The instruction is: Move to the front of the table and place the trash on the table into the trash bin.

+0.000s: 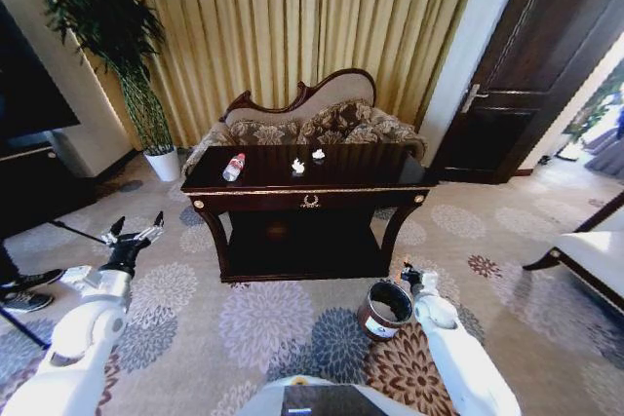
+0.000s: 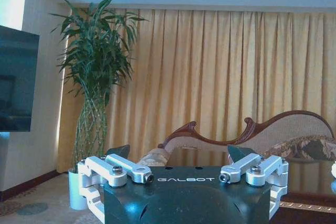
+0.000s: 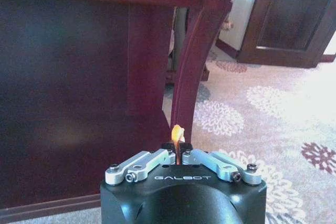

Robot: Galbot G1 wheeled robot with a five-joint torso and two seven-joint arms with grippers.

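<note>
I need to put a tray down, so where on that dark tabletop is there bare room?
The table's right end is bare, from the white scraps across to the right edge. A smaller bare patch lies between the bottle and the scraps. The left end and middle are taken. The lower shelf looks bare too.

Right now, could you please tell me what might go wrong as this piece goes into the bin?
1. The right end effector pinches the orange scrap only by its lower edge; it may slip out early.
2. In the head view this end effector sits beside the trash bin rim, not clearly over it, so a release could hit the carpet.
</note>
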